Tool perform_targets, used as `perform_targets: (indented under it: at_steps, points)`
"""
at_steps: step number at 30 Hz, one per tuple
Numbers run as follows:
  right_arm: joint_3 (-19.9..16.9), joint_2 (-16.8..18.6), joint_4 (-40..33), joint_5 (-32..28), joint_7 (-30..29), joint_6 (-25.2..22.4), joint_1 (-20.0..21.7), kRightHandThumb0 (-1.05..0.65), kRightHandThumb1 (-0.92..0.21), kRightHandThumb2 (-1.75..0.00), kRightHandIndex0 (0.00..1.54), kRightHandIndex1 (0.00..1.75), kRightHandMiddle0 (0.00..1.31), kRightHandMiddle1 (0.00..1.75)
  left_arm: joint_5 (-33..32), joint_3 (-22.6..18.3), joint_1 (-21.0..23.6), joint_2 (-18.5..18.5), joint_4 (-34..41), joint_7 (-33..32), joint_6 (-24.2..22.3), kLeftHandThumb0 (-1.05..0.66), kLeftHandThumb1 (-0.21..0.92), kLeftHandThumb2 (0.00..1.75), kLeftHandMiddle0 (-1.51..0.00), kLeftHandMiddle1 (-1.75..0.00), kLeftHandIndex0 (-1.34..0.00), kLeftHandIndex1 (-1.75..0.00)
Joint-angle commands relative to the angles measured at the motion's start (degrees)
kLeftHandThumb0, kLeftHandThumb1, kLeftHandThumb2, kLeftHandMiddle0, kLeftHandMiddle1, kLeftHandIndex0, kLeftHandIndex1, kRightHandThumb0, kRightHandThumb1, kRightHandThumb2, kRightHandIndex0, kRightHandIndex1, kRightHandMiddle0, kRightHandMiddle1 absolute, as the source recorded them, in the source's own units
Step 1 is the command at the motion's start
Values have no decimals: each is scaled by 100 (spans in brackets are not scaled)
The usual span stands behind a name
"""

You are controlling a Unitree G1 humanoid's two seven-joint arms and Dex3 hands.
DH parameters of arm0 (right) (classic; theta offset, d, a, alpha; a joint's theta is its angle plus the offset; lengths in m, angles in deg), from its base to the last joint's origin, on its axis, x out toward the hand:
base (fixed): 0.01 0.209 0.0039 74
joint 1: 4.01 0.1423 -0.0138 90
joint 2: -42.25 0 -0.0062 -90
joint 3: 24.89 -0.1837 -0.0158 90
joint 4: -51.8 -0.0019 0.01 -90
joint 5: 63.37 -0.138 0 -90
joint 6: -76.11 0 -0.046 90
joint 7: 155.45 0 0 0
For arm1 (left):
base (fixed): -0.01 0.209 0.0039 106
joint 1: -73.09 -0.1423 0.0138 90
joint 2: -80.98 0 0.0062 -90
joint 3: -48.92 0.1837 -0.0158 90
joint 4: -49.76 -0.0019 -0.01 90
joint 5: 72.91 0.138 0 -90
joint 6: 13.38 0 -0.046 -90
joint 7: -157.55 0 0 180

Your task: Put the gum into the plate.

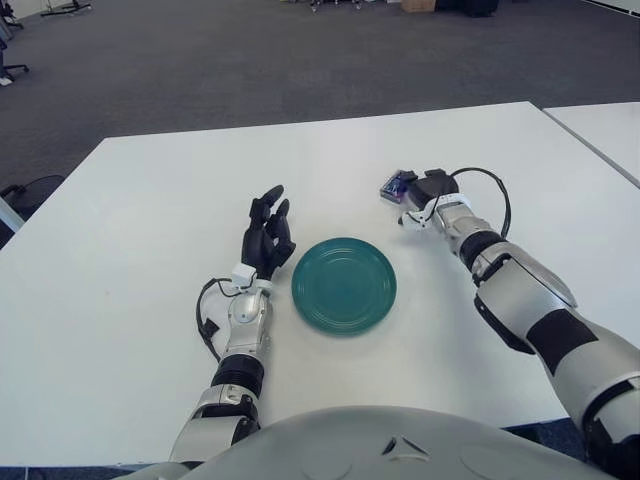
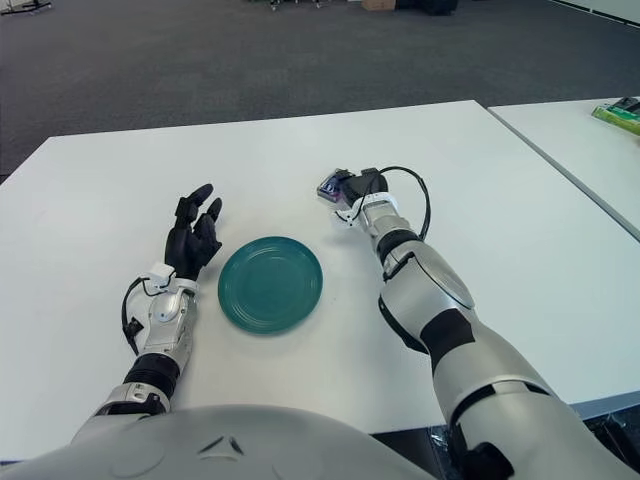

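A teal round plate [image 1: 344,285] lies on the white table in front of me. My right hand [image 1: 412,191] is beyond the plate and to its right, with its fingers at a small purple and blue gum pack [image 1: 394,187]; the same pack shows in the right eye view [image 2: 331,188]. The pack lies on the table top, apart from the plate. My left hand [image 1: 268,228] shows just left of the plate, with its black fingers spread and pointing away from me, and it holds nothing.
The white table [image 1: 150,250] reaches to a far edge with grey carpet beyond. A second white table [image 1: 605,130] stands to the right, across a narrow gap. A green object [image 2: 622,113] lies at its far right edge.
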Motion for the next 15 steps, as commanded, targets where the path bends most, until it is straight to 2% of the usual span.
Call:
perform_targets:
  at_steps: [1,15]
  points:
    - [162,59,34,189,107,-67,-261,-61,-92,-47,30,0,0,54,-300,69,-888,720,-422,-33,101,-83,92,72,-46,-3,-7,-81]
    - [423,-79,48,311,211,-67,-386,-63,-92,-52,33,1,0,54,-199,284,-1137,724,-63,-250,24,-82,92,72,-47,-3,-5,-80]
